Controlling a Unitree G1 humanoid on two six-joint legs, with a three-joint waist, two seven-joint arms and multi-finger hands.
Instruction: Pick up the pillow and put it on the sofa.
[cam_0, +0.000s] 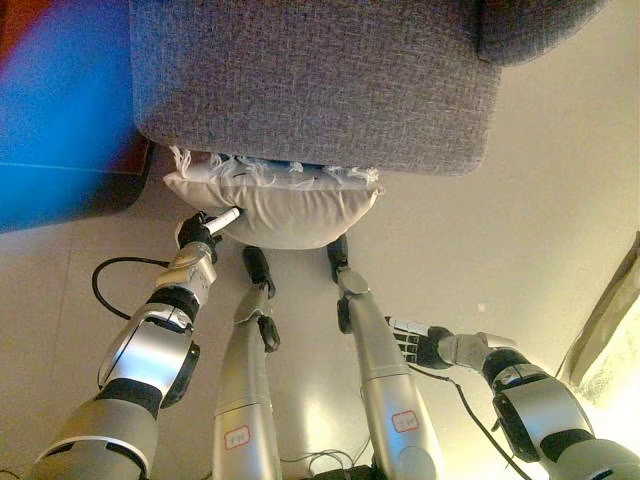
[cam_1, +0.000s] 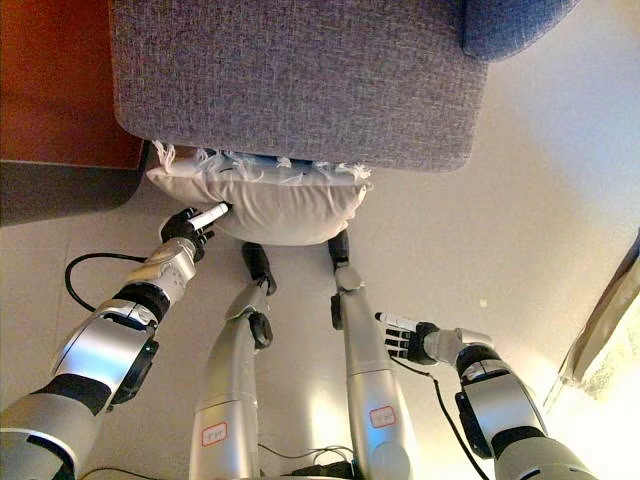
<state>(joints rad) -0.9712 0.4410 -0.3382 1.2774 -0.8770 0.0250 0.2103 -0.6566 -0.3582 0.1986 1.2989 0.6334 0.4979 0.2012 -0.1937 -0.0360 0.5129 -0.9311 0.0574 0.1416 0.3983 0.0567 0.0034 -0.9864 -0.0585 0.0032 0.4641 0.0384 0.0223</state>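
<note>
A beige pillow (cam_0: 282, 212) with a white fringe lies on the floor against the front of the grey sofa (cam_0: 320, 80), its far edge tucked under the sofa's seat. My left hand (cam_0: 203, 229) is at the pillow's left corner with straight fingers touching the cloth; it also shows in the right eye view (cam_1: 190, 224). My right hand (cam_0: 412, 342) is low at the right, away from the pillow, with fingers straight and holding nothing; it shows in the right eye view too (cam_1: 402, 335).
A dark low piece of furniture (cam_1: 60, 185) stands to the left of the sofa. A pale curtain (cam_0: 612, 330) hangs at the far right edge. Pale floor (cam_0: 540, 220) lies to the right of the sofa.
</note>
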